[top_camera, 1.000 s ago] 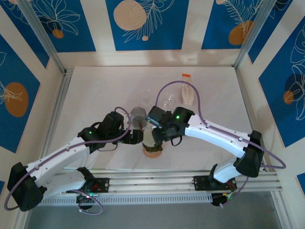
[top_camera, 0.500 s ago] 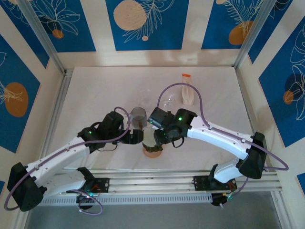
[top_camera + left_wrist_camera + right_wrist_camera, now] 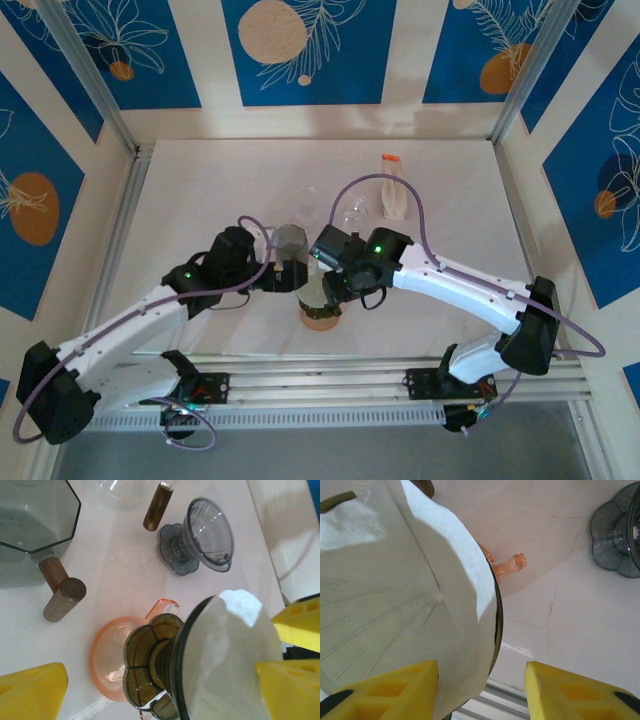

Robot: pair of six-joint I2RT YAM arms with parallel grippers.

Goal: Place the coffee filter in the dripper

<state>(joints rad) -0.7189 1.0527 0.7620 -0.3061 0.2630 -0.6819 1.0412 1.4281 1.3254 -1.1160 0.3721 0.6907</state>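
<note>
The right gripper point(image 3: 480, 680) is about half open, with the edge of the coffee filter point(image 3: 395, 600) between its fingers. The filter sits inside the olive dripper point(image 3: 145, 660). The left gripper point(image 3: 160, 675) is wide apart and empty, with that dripper and its orange glass base point(image 3: 102, 655) between its fingers. Farther off on the worktop point(image 3: 115, 555) stand a grey glass dripper point(image 3: 205, 535) and a smoky wood-handled vessel point(image 3: 35, 515).

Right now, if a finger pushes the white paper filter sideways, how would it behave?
Probably floppy and light: the paper filter looks thin and creased, so a push would likely crumple it, not slide it. Its edge sticks out past the olive dripper, so it may lift out. The dripper sits on an orange base and might tip.
</note>
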